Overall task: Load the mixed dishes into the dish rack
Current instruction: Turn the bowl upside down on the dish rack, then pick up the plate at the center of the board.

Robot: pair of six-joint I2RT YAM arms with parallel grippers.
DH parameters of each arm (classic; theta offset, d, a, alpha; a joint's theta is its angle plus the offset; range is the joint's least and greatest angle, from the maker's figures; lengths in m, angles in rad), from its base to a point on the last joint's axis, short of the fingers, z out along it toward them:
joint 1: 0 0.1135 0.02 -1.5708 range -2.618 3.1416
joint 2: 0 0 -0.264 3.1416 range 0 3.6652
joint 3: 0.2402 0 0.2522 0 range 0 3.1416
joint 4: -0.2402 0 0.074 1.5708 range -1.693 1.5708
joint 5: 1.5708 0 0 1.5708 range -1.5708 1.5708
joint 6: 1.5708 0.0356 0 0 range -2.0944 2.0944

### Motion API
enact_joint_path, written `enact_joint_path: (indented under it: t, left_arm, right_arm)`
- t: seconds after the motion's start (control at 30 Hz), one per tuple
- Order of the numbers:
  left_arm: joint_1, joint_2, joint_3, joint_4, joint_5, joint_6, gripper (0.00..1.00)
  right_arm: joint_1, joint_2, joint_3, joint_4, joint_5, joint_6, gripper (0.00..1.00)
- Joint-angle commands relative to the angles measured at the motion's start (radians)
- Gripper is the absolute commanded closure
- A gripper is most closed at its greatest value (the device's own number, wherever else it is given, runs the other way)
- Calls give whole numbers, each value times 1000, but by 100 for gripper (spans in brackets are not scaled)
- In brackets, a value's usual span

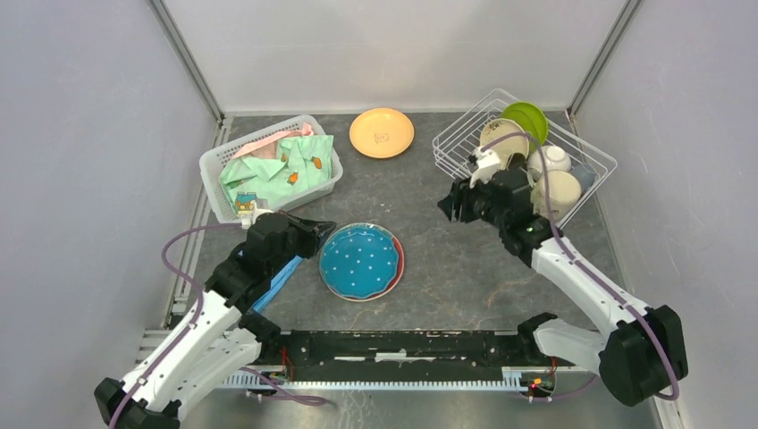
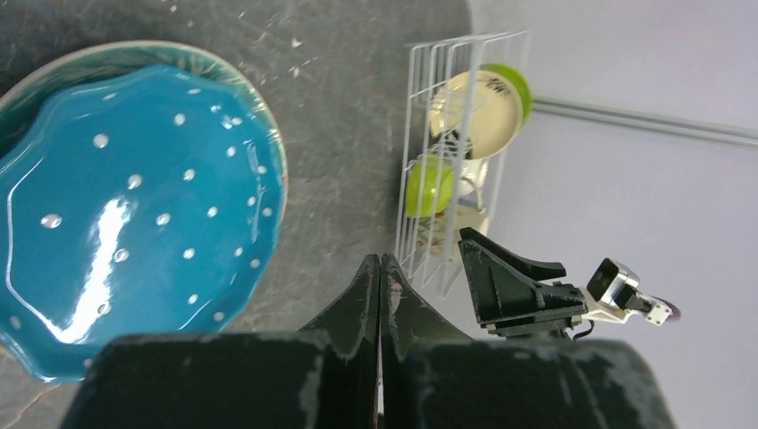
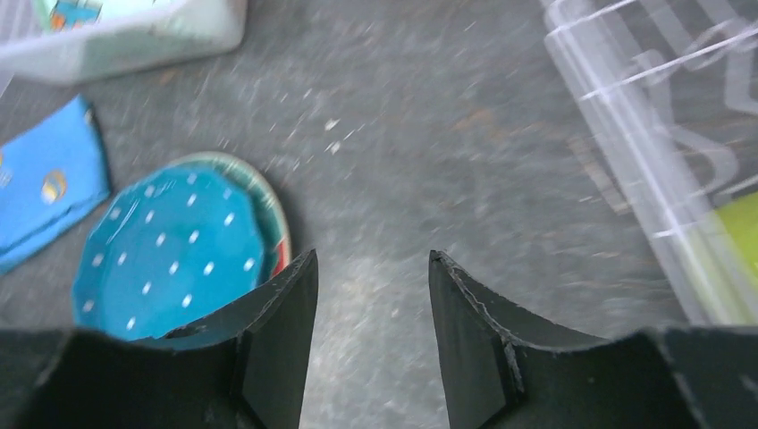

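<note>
Dish rack (image 1: 465, 134) sits far right, already holding the lime-green plate (image 1: 526, 118), cream plate (image 1: 502, 134) and more crockery. Not yet loaded: blue dotted plate (image 1: 360, 260) mid-table, stacked on a red plate (image 1: 400, 259), and orange plate (image 1: 382, 132) at the back, well apart from the rack. My right claw (image 3: 371, 259) hangs empty beside the rack, jaws apart. My left claw (image 2: 380, 261) is pinched together on nothing, just beside the blue plate's rim. Step, I'd say: fetching the next plate. Next move needs my right claw brought across and slid over that rim.
</note>
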Motion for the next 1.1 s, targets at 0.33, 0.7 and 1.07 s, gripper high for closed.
enact_joint_path:
  t: [0.33,0.7,1.07]
  left_arm:
    - [-2,-12,50,6,79,-21,98]
    - [-2,-123,-3,50,82,-21,98]
    - [-2,-145,-8,49,70,-21,98]
  right_arm:
    - [370,173,-114,223,14,172,49]
    - [443,436,90,136,15,-24,47]
    - [443,521,152,97,34,-85,49]
